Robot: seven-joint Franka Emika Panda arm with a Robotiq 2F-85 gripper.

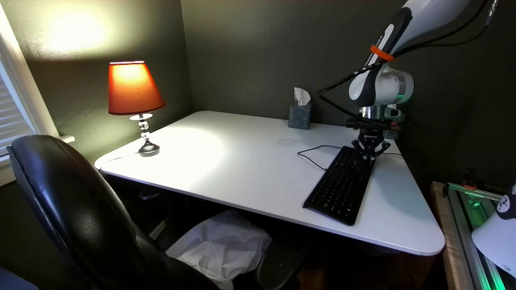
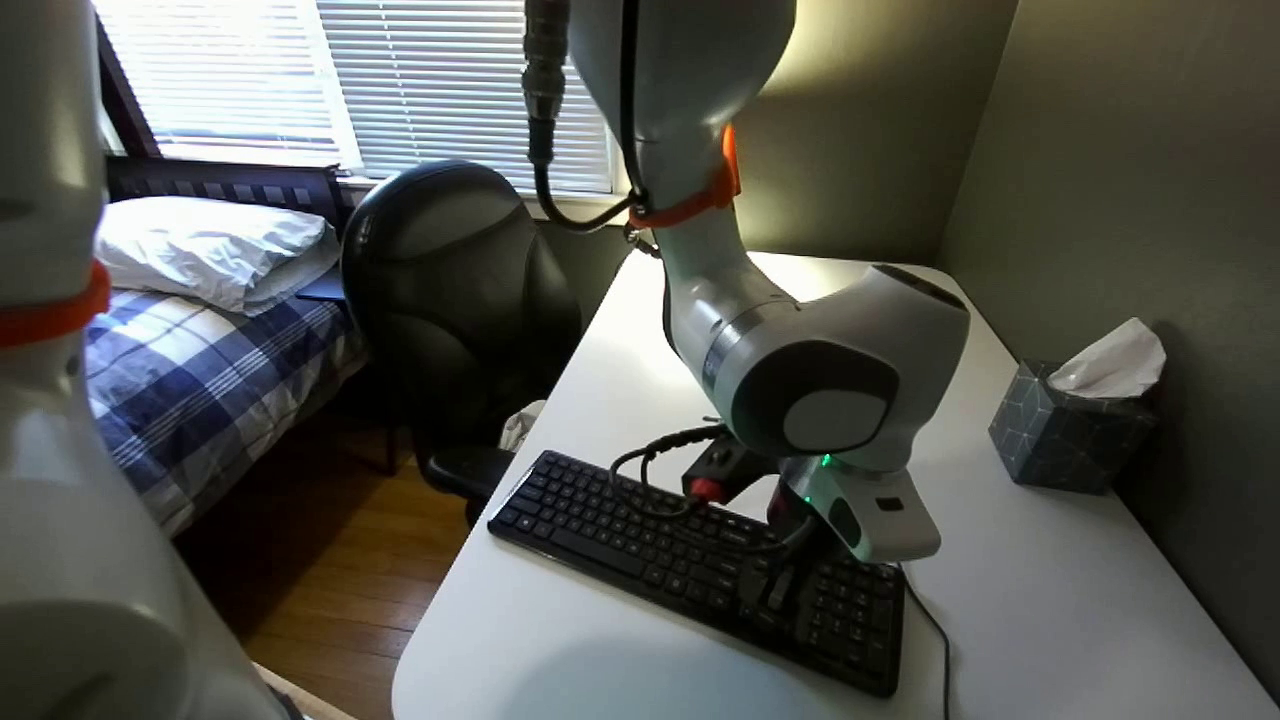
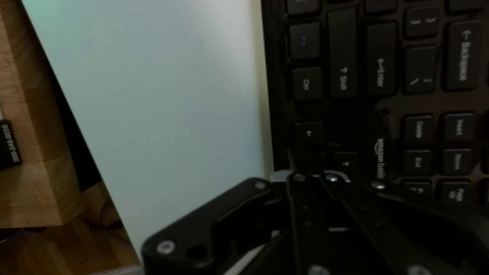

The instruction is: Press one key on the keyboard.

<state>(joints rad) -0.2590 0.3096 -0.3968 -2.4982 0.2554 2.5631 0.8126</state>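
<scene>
Hand [image 1: 368, 158] pointing down, fingers pressed together, tips over the black keyboard [image 1: 340, 184] near the arrow keys [image 3: 309, 133], contact unclear

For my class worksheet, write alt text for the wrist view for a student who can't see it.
Close-up of a black keyboard, with the robot's dark fingers at the bottom partly hiding its arrow keys; contact is unclear. To the left are white tabletop and a wooden surface.

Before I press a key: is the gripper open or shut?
Shut: in the wrist view, the gripper shows no gap between its fingertips, though they are dark there.
</scene>
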